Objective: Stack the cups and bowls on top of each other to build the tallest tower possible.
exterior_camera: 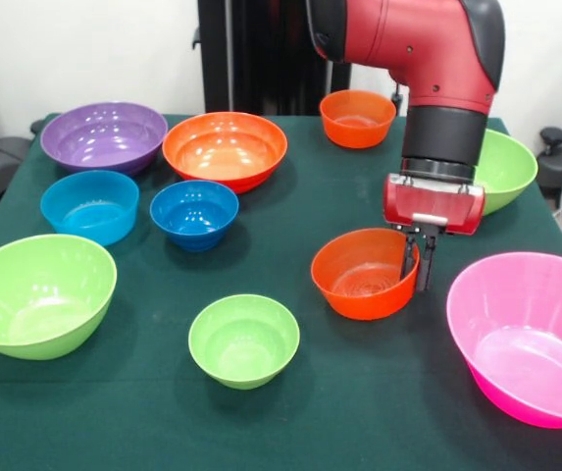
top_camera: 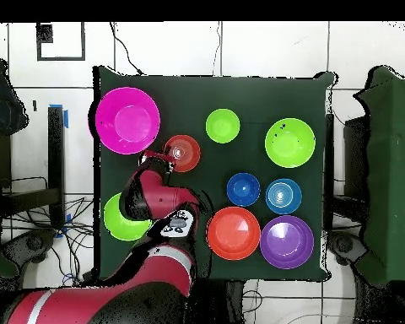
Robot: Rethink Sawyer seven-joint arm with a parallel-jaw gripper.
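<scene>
My gripper (exterior_camera: 416, 263) hangs at the right rim of a mid-size orange bowl (exterior_camera: 359, 278), one finger inside and one outside, shut on the rim. The bowl leans slightly. In the overhead view the gripper (top_camera: 165, 158) is at the left edge of this orange bowl (top_camera: 184, 152). The other bowls stand singly on the table: pink (exterior_camera: 526, 334), small lime green (exterior_camera: 243, 340), large lime green (exterior_camera: 37, 292), light blue (exterior_camera: 90, 204), dark blue (exterior_camera: 194, 213), purple (exterior_camera: 104, 135), large orange (exterior_camera: 225, 147), small orange (exterior_camera: 357, 118), and a lime green one (exterior_camera: 508, 169) behind my arm. No pile of bowls shows.
The green table (exterior_camera: 290, 412) ends close to the pink bowl (top_camera: 126, 120) and the large green bowl (top_camera: 289, 142). My arm (top_camera: 155, 202) covers part of a lime green bowl (top_camera: 117, 221). The black pedestal (exterior_camera: 261, 54) stands at the far side.
</scene>
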